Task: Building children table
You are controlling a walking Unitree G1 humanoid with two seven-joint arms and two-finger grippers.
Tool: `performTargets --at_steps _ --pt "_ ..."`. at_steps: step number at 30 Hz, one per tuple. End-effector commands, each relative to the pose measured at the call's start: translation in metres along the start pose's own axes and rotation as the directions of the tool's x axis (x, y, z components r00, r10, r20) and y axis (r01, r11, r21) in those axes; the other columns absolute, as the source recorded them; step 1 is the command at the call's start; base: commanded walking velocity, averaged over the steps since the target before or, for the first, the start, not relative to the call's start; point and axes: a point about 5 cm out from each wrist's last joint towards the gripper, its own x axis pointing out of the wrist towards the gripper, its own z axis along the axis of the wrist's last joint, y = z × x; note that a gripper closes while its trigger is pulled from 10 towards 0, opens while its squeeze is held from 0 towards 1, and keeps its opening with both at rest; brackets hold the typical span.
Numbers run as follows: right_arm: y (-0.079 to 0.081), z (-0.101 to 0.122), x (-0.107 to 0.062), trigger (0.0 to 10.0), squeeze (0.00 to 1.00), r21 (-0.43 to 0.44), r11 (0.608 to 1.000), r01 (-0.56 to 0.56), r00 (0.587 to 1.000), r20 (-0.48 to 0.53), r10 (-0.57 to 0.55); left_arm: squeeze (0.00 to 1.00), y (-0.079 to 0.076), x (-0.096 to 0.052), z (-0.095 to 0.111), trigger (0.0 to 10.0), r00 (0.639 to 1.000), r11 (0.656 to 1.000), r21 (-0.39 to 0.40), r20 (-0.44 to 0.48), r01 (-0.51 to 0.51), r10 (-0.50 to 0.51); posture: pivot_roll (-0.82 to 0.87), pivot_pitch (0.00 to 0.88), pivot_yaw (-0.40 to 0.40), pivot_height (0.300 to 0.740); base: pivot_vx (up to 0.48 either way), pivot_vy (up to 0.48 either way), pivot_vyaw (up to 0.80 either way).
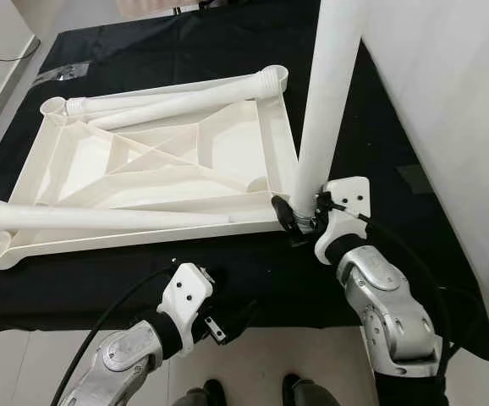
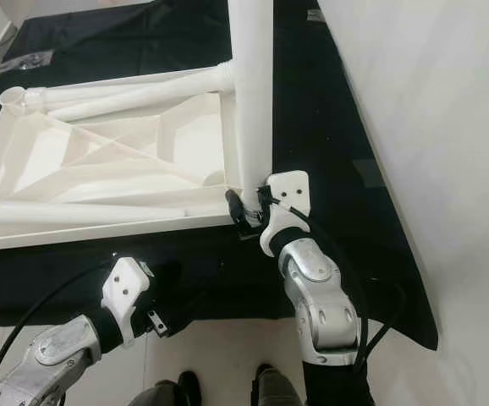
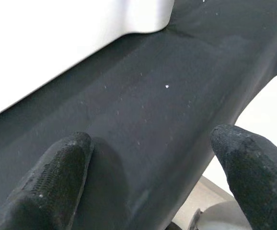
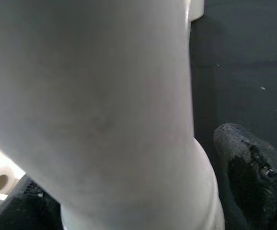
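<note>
A white plastic tabletop (image 1: 143, 236) lies upside down on a black cloth (image 1: 380, 144). One white leg (image 1: 329, 93) stands upright at its near right corner. My right gripper (image 1: 300, 217) is open around that leg's base; in the right wrist view the leg (image 4: 105, 96) sits between the fingers (image 4: 253, 167). Three more legs lie on the tabletop: one along the front (image 1: 101, 218) and two at the back (image 1: 177, 85). My left gripper (image 3: 153, 163) is open, holding nothing, and hovers over the cloth's front edge just below the tabletop's rim (image 3: 57, 43).
A white wall (image 1: 447, 85) rises close on the right. The cloth's front edge drops to a pale floor (image 1: 253, 364), where two dark shoes or feet (image 1: 215, 393) show. A small clear bag (image 1: 63, 72) lies at the far left of the cloth.
</note>
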Motion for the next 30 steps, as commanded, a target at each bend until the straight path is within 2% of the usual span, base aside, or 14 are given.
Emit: performTargets --at_steps 1,2,3,4,6,7,9,12,16,17,18,20,25,30 --pt "-0.008 0.023 0.007 10.0 0.00 -0.132 0.967 -0.220 0.971 0.062 0.230 0.00 -0.001 0.000 -0.007 10.0 1.000 1.000 -0.007 -0.014 -0.005 0.005 -0.07 0.237 0.085 0.740 0.000 0.000 0.00" --pt "-0.015 0.029 0.008 10.0 0.00 -0.199 0.926 -0.319 0.941 0.045 0.334 0.00 -0.001 0.001 -0.007 10.0 1.000 1.000 -0.006 -0.012 -0.005 0.005 -0.07 0.232 0.079 0.740 0.000 0.000 0.00" --pt "-0.015 0.029 0.008 10.0 0.00 -0.199 0.926 -0.319 0.941 0.045 0.334 0.00 -0.001 0.001 -0.007 10.0 1.000 1.000 -0.006 -0.012 -0.005 0.005 -0.07 0.232 0.079 0.740 0.000 0.000 0.00" --pt "-0.020 0.031 0.008 10.0 0.00 -0.245 0.855 -0.458 0.883 -0.013 0.469 0.00 -0.001 0.003 -0.008 10.0 1.000 1.000 -0.005 -0.009 -0.005 0.005 -0.07 0.224 0.072 0.740 0.000 0.000 0.00" --pt "-0.021 0.030 0.008 10.0 0.00 -0.249 0.817 -0.520 0.849 -0.044 0.526 0.00 -0.002 0.004 -0.009 10.0 1.000 1.000 -0.005 -0.007 -0.006 0.006 -0.06 0.221 0.067 0.740 0.000 0.000 0.00" --pt "-0.021 0.030 0.008 10.0 0.00 -0.249 0.817 -0.520 0.849 -0.044 0.526 0.00 -0.002 0.004 -0.009 10.0 1.000 1.000 -0.005 -0.007 -0.006 0.006 -0.06 0.221 0.067 0.740 0.000 0.000 0.00" --pt "-0.021 0.030 0.012 10.0 0.00 -0.244 0.775 -0.582 0.808 -0.068 0.585 0.00 -0.002 0.005 -0.009 10.0 1.000 1.000 -0.003 -0.003 -0.007 0.007 -0.06 0.209 0.060 0.740 0.000 0.000 0.00" --pt "-0.023 0.031 0.019 10.0 0.00 -0.250 0.742 -0.621 0.778 -0.083 0.623 0.00 -0.003 0.007 -0.010 10.0 1.000 1.000 0.000 0.000 -0.007 0.007 -0.05 0.202 0.055 0.740 0.000 0.000 0.00" --pt "-0.026 0.032 0.029 10.0 0.00 -0.236 0.735 -0.636 0.767 -0.092 0.635 0.00 -0.003 0.008 -0.011 10.0 1.000 1.000 0.002 0.002 -0.009 0.009 -0.05 0.191 0.050 0.740 0.000 0.000 0.00" --pt "-0.026 0.031 0.032 4.9 0.00 -0.221 0.733 -0.644 0.762 -0.091 0.642 0.00 -0.003 0.009 -0.012 10.0 1.000 1.000 0.002 0.003 -0.009 0.009 -0.05 0.183 0.043 0.740 0.000 0.000 0.00" --pt "-0.026 0.031 0.032 4.9 0.00 -0.221 0.733 -0.644 0.762 -0.091 0.642 0.00 -0.003 0.009 -0.012 10.0 1.000 1.000 0.002 0.003 -0.009 0.009 -0.05 0.183 0.043 0.740 0.000 0.000 0.00" --pt "-0.028 0.029 0.037 0.0 0.00 -0.199 0.719 -0.665 0.744 -0.092 0.662 0.00 -0.003 0.011 -0.012 10.0 1.000 1.000 0.003 0.006 -0.010 0.010 -0.05 0.177 0.039 0.740 0.000 0.000 0.00" --pt "-0.034 0.024 0.040 0.0 0.00 -0.178 0.692 -0.700 0.712 -0.102 0.694 0.00 -0.002 0.013 -0.014 10.0 1.000 1.000 0.003 0.012 -0.010 0.010 -0.05 0.169 0.032 0.740 0.000 0.000 0.00" --pt "-0.040 0.014 0.033 0.0 0.00 -0.169 0.702 -0.692 0.722 -0.123 0.681 0.00 -0.002 0.015 -0.014 10.0 1.000 1.000 0.003 0.017 -0.010 0.010 -0.07 0.170 0.024 0.740 0.000 0.000 0.00"
